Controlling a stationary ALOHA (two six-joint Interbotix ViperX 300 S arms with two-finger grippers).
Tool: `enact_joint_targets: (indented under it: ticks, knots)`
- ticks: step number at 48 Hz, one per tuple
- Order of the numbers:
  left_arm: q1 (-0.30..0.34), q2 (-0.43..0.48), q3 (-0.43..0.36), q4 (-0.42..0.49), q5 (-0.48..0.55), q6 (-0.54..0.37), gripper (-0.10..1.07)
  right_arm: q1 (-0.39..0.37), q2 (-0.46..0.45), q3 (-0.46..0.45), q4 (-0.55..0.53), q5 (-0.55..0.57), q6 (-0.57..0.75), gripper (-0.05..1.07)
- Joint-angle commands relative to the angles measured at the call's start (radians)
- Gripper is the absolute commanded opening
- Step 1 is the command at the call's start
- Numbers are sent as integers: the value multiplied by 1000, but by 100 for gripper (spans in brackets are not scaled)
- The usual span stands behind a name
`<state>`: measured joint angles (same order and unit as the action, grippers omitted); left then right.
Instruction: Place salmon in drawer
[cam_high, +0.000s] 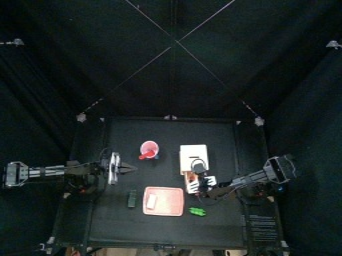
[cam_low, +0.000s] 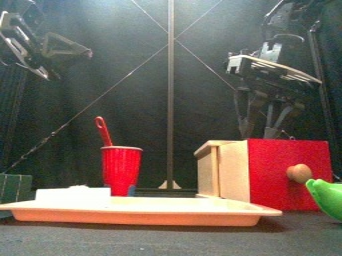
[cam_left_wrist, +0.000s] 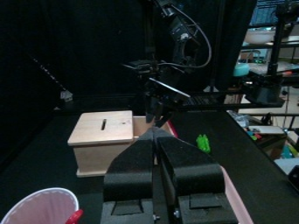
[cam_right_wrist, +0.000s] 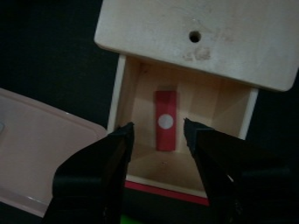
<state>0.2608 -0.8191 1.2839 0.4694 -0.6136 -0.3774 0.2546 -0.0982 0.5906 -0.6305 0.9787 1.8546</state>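
The right gripper (cam_right_wrist: 160, 140) is hovering over the drawer (cam_right_wrist: 187, 96) with its two black jaws spread wide and pinching nothing. Between those jaws, the right wrist view is showing the salmon (cam_right_wrist: 165, 117), a small reddish strip with a white spot, lying flat on the floor of the pulled-out pale tray, apart from both jaws. In the top view the drawer (cam_high: 197, 160) is sitting right of the desk's middle, with the right gripper (cam_high: 205, 181) reaching over its near end from the right side. A pink board (cam_high: 162, 200) is lying flat just beside it toward the front edge of the desk (cam_high: 134, 135), and a red cup (cam_high: 148, 151) is standing to the drawer's left. A small green item (cam_high: 197, 211) is lying near the board's right corner. The left gripper (cam_left_wrist: 162, 144) is resting at the desk's left side, raised off the surface, with its jaws pressed together and gripping nothing.
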Motion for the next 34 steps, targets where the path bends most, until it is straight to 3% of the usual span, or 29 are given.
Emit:
enact_joint_targets:
  ticks: [1, 22, 34]
  knots:
    - [2, 2, -12, -3, 2, 2, 39, -6, -15, -15, -8, -25, -2, 84]
    - [5, 2, -17, -3, 8, 5, 39, -5, -26, -5, -15, -44, -2, 84]
    - [15, 2, -23, -3, 6, 5, 41, 2, -94, 5, -72, -41, 0, 84]
